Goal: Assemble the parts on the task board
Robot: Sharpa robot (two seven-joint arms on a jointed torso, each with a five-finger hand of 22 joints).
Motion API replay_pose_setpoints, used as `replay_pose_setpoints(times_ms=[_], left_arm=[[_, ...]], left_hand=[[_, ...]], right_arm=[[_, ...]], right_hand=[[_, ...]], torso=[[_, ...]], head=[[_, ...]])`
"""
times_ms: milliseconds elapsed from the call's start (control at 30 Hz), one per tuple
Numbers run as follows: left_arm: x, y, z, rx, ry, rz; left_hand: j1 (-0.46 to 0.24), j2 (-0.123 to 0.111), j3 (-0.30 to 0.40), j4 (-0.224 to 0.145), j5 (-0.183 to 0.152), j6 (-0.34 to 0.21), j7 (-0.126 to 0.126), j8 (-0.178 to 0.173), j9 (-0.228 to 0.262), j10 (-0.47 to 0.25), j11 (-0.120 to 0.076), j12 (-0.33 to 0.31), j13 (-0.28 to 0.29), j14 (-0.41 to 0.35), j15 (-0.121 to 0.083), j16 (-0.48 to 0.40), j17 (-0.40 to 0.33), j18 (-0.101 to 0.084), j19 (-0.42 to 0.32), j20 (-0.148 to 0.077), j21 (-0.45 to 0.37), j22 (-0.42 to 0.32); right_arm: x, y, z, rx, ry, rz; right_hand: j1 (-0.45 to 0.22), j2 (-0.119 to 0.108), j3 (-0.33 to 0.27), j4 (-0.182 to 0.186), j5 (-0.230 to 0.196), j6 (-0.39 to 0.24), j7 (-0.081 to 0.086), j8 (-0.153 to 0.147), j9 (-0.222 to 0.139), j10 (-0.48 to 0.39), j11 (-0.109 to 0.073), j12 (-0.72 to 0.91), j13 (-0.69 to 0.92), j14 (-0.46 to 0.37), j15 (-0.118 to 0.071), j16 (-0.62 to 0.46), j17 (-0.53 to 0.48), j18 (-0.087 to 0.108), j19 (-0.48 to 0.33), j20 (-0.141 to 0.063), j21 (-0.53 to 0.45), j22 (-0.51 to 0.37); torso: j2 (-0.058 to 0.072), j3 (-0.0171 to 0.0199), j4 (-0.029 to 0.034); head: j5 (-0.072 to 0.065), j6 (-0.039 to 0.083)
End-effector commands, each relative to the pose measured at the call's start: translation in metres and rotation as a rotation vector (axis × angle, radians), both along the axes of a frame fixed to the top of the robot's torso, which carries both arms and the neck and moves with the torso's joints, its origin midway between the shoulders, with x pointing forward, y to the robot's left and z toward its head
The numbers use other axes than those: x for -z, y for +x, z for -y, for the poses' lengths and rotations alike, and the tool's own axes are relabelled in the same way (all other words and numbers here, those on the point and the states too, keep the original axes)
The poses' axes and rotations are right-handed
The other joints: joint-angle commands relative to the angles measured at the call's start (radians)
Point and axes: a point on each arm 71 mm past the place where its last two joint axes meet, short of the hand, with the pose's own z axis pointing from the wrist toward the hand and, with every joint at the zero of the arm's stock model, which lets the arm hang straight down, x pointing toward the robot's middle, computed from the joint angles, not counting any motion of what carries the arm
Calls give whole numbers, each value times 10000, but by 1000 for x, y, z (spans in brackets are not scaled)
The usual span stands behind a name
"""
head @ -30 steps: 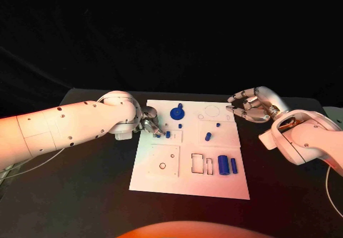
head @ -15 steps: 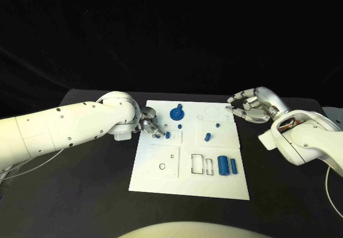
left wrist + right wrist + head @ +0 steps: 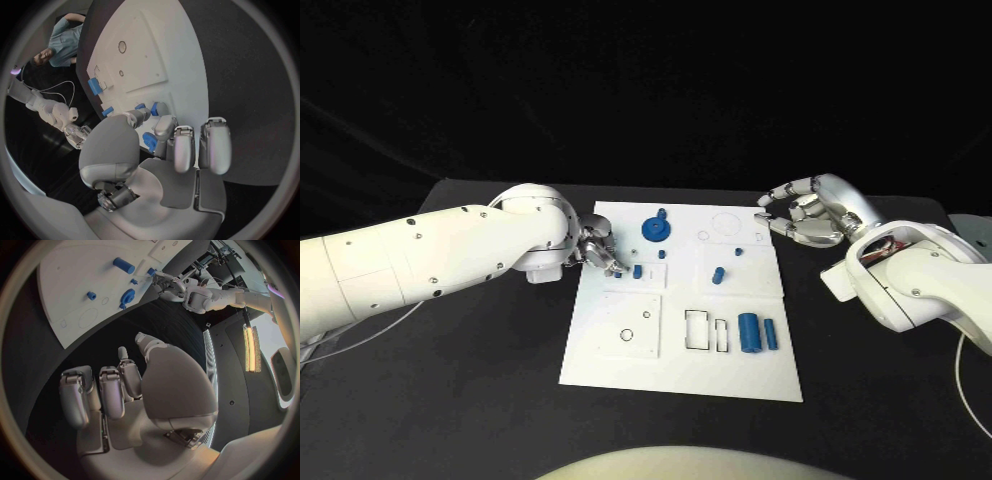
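The white task board (image 3: 682, 345) lay flat in the middle of the black tabletop (image 3: 473, 400), between the two arms. The left hand (image 3: 599, 250) sat at the board's near-left edge, low over the surface, its fingers (image 3: 164, 131) curled down above a small blue part (image 3: 150, 142); in the left wrist view the part was near the thumb and the fingertips, standing on the board and not held. Just beyond those fingertips, further onto the board, stood a short blue peg (image 3: 638, 270), and a little past it another small blue piece (image 3: 661, 254). Above the left hand, toward the board's far edge, lay the round blue disc part (image 3: 653, 230). The right hand (image 3: 805, 213) hovered off the board's far-right corner, well apart from the parts, with its fingers (image 3: 109, 390) bent inward over the palm and nothing between them; the right wrist view showed the palm empty. From that hand, the nearest pieces were two small blue pegs (image 3: 720, 274) near the middle of the board, and further toward the robot two blue cylinders (image 3: 750, 332) lay side by side, just beside the rectangular cutouts (image 3: 698, 329). A square inset plate (image 3: 630, 323) with two small holes sat on the board's left half, on the robot's side of the left hand.
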Motion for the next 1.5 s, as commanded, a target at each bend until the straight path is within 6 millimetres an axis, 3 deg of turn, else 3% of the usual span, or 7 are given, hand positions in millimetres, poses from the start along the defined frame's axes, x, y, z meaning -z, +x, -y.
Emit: replay_pose_setpoints(times_ms=[33, 500, 733, 800, 967, 1167, 1500], left_arm=[[-2, 0, 1, 5, -100, 127], [-11, 4, -3, -570, -844, 692], [-36, 9, -4, -1107, -2694, 1911], [-42, 10, -1, -928, -3290, 2225], [-47, 9, 18, 218, -4315, 3183], [-41, 4, 40, 2052, -4672, 4571], [-27, -2, 60, 4681, -3254, 6022]], left_hand=[[-122, -12, -171, 52, -34, 7, 46, 49, -20, 20, -28, 46, 4, 1058, -66, 64, 2632, -63, 31, -56, 6, 98], [-515, 21, -1215, 291, -179, -42, 53, -14, -71, -92, -19, -107, -168, 1058, -61, 64, 2632, -51, 18, -66, -33, 57], [364, 14, -1676, 287, -9, -1078, 493, -505, -282, -1445, 365, -1458, -1752, 924, 253, -203, 2262, 167, -485, 103, -749, -1040], [1003, 38, -1684, 260, 34, -1681, 790, -777, -493, -3039, 638, -2962, -3436, 308, 490, -1259, 947, 547, -1501, 292, -2123, -3057], [2649, -29, -1386, 216, 5, -2575, 1437, -1349, -1296, -4558, 1253, -4108, -4386, -1594, 1038, -3787, -1784, 1193, -3560, 821, -5436, -7030], [4323, -213, -674, -399, -37, -2723, 1541, -2020, -2338, -5188, 1425, -5169, -5497, -2510, 1214, -4586, -2807, 1229, -3679, 1009, -5981, -7362], [4488, -666, -709, -608, -97, -2247, 1457, -2697, -3764, -5185, 1442, -6328, -7031, -2309, 1224, -4230, -3196, 1233, -3477, 1005, -5777, -7208]], right_arm=[[0, 0, -1, -112, -24, 56], [0, 0, 0, -96, -15, 59], [0, 0, 1, -47, -10, 66], [1, 0, 2, -33, -9, 69], [0, 1, 2, -21, 39, 98], [1, 1, 2, -64, 116, 144], [0, 1, 0, -134, 264, 287]], right_hand=[[-110, 22, 27, 58, -53, -19, 2, 31, -14, -48, 0, -30, 809, 901, -77, -45, 2197, -55, 1018, -54, 1, 2594], [-127, 22, 25, 74, -87, -25, 0, 38, -14, -51, -2, -34, 804, 901, -78, -46, 2196, -55, 1019, -54, 2, 2594], [-127, 22, 25, 74, -87, -25, 0, 38, -14, -51, -2, -34, 804, 901, -78, -46, 2196, -55, 1019, -54, 2, 2594], [-135, 22, 25, 82, -100, -28, -2, 42, -15, -51, -3, -34, 803, 899, -79, -51, 2188, -53, 1013, -55, -7, 2588], [-103, 25, 46, 67, -87, -27, -6, 54, -13, -184, -8, -200, 668, 853, -83, -138, 2030, 13, 875, -57, -226, 2424], [-29, 27, 153, 47, -45, -57, -19, 121, -11, -667, -28, -843, 139, 680, -111, -481, 1491, 178, 522, -87, -807, 2001], [11, 11, 252, 27, 59, -49, -36, 206, 0, -946, -53, -1262, -223, 570, -143, -740, 1147, 299, 259, -116, -1288, 1660]], torso=[[-6, 6, 13], [-11, -5, 5], [-22, 22, 10], [-16, 15, 11], [10, -10, 20], [8, -7, -15], [-4, 11, 8]], head=[[-6, -4], [2, 23], [-67, 52], [-90, 82], [-211, 193], [-275, 262], [-295, 327]])
